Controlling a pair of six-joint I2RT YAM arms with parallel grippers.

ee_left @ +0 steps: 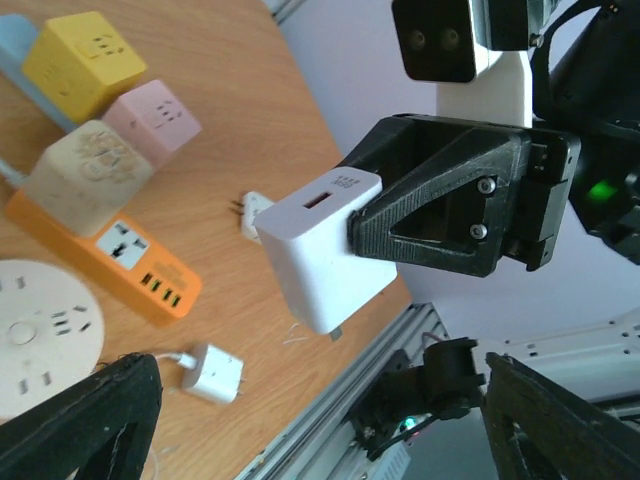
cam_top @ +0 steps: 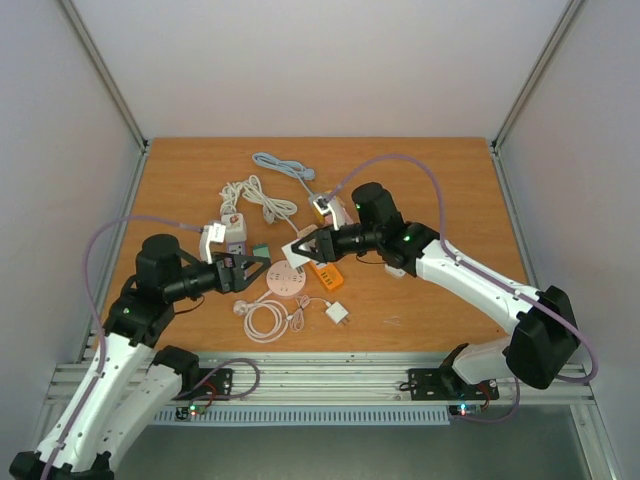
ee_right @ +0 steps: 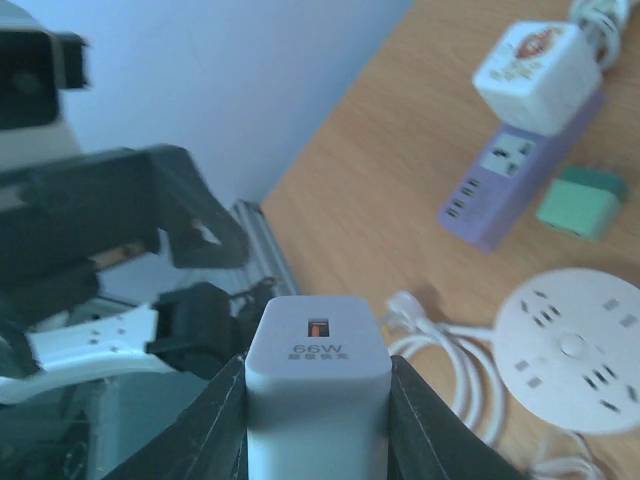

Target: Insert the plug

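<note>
Your right hand (cam_top: 303, 248) grips the white charger (ee_left: 315, 255) in the air near the round socket strip (cam_top: 283, 281), your left hand (cam_top: 252, 268) stands open and empty nearby, so insertion is not yet done

Boxy white 66W plug (ee_right: 318, 365), aloft

table (cam_top: 440, 300): orange-brown wood, matte | table sides: thin metal trim strips (cam_top: 128, 215) | walls (cam_top: 320, 60): plain white panels at back and both sides | corner posts (cam_top: 105, 75): grey metal, slanting up from the table's far corners | near edge: slotted aluminium rail (cam_top: 330, 378) | light: even, soft, faint shadows
</note>
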